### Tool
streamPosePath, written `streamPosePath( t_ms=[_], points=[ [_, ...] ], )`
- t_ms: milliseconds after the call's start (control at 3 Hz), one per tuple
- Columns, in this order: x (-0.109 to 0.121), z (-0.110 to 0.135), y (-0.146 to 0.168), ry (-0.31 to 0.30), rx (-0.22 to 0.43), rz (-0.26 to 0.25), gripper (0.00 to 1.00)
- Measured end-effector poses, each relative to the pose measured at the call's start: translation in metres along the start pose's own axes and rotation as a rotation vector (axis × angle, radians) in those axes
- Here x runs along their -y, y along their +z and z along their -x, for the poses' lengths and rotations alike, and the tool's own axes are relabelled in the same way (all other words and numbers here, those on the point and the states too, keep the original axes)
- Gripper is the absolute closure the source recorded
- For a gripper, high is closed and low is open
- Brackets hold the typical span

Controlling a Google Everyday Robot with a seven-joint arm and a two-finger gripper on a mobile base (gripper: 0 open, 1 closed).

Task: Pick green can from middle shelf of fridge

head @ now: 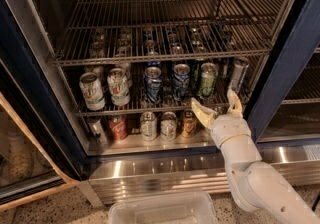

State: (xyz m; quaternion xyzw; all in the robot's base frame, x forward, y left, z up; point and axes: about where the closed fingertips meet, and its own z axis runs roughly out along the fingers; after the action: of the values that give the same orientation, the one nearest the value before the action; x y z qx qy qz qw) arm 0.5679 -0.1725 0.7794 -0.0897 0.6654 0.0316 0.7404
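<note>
Student: Fig. 1, camera view. Which stage of the pick is depicted?

Instructor: Approach stage, by judgement. The gripper (212, 99), carried on a pale arm (250, 168) that enters from lower right, sits at the front rail of the middle shelf (135, 110) inside the open fridge (285, 68). Its two yellowish fingers (202, 113) stand apart, with nothing between them.

Student: Location of the target?

Instructor: The green can (206, 80) stands upright on the middle shelf. It is just right of a blue can (181, 80) and left of a slim silver can (238, 74). Two white cans with green logos (92, 90) occupy the left end of the same rack and are not the target. The spread fingers lie just below and in front of the green can, roughly straddling its line. No contact with it is visible.

Student: Requirement of the next move?

Instructor: Probably a slight lift and a forward reach, so that one finger passes each side of the can body above the rail, followed by closing. Clearance looks narrow, since the blue can and the silver can both stand near, and either finger could nudge a neighbour on entry. A grasp at mid-height on the body should hold better than one at the rim. The lower-shelf cans (168, 125) and the clear plastic bin (165, 210) on the floor below play no part in this step.
</note>
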Motion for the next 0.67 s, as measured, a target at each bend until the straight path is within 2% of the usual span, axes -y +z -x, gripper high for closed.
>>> streamPosePath(
  t_ms=[333,667],
  points=[
    [0.0002,0.0,-0.0001,0.0,0.0,0.0,0.22],
    [0.0001,0.0,-0.0001,0.0,0.0,0.0,0.23]
  ],
)
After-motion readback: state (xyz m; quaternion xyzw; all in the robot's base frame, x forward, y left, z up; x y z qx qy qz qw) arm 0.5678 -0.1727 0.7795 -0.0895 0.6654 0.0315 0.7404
